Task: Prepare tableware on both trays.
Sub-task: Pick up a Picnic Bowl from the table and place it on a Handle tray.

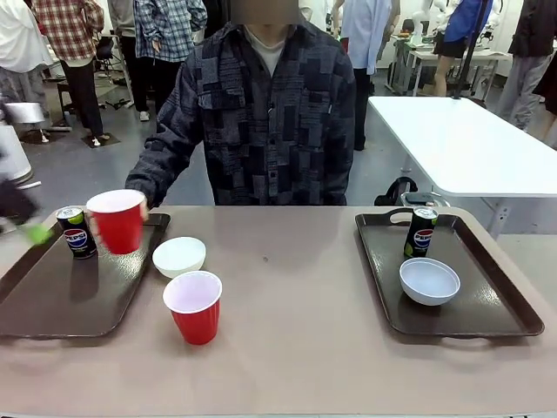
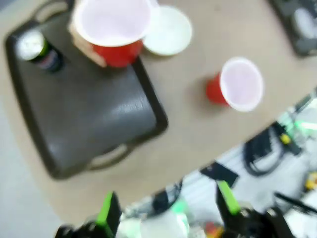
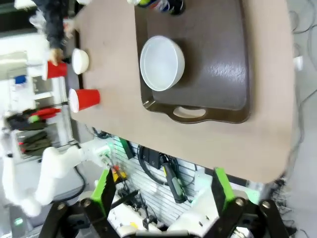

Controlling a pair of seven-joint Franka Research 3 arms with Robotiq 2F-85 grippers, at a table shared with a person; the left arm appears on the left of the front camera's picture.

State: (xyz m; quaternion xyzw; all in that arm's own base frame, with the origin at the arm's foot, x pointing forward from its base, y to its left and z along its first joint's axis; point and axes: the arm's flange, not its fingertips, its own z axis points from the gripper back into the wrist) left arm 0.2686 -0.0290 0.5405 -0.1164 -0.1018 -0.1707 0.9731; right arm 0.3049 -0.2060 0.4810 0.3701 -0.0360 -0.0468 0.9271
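Note:
On the left tray [image 1: 52,300] stands a Pepsi can [image 1: 77,232]. A person's hand [image 1: 143,209] holds a red cup [image 1: 116,220] over that tray's far right corner. A white bowl [image 1: 179,257] and a second red cup [image 1: 193,306] stand on the table just right of it. The right tray [image 1: 487,305] carries a Pepsi can [image 1: 420,232] and a white bowl [image 1: 429,280]. My left gripper [image 2: 167,208] is open and empty, high above the left tray [image 2: 94,114] and the held cup [image 2: 111,29]. My right gripper [image 3: 162,191] is open short of the right tray [image 3: 218,59] and its bowl [image 3: 162,63].
The tan table [image 1: 296,261] has bare room between the trays. A person in a dark patterned shirt [image 1: 261,113] stands at the far side. A white table [image 1: 470,139] stands behind on the right. Cables hang below the table's near edge [image 3: 163,168].

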